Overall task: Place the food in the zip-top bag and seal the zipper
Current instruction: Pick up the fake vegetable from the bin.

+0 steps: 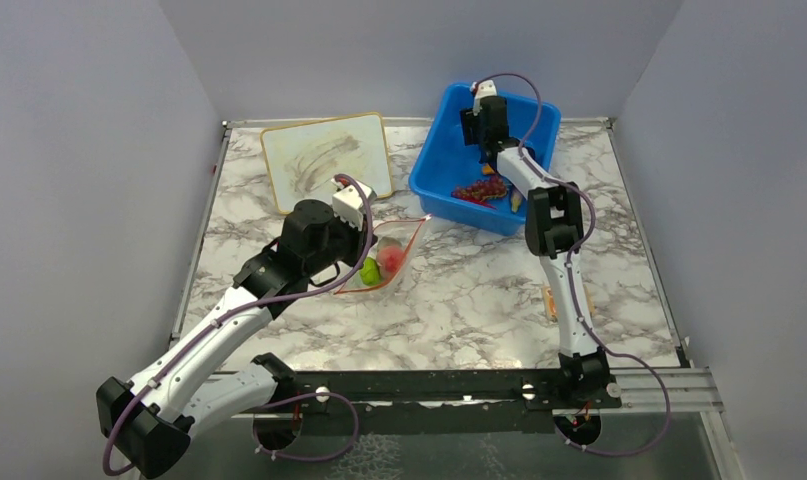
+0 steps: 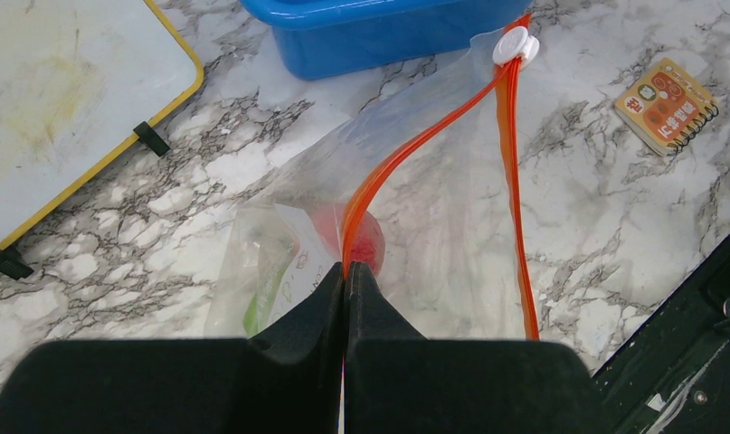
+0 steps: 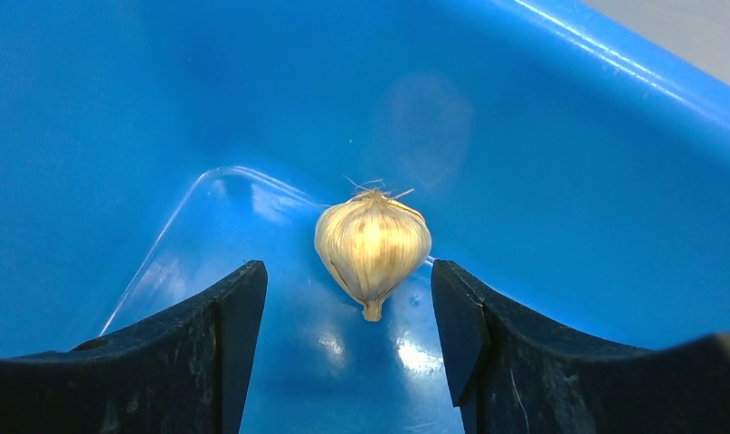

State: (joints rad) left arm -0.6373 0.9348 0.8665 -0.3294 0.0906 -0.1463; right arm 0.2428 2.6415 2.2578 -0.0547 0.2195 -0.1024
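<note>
Holds left gripper (image 2: 345,271) jaws pressed together on zipper (image 2: 406,149), bag (image 2: 433,226) lying on marble table (image 1: 479,300) near bin (image 1: 434,150), lime (image 1: 368,271) and peach (image 1: 390,261) inside. Spreads right gripper (image 3: 347,271) jaws wide inside bin, garlic (image 3: 372,240) between them, untouched. Plain grey walls (image 1: 89,150) around table.

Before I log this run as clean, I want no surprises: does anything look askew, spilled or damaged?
Only the whiteboard: it lies crooked on the table and is smeared with yellowish marks. Nothing looks spilled or damaged.
</note>
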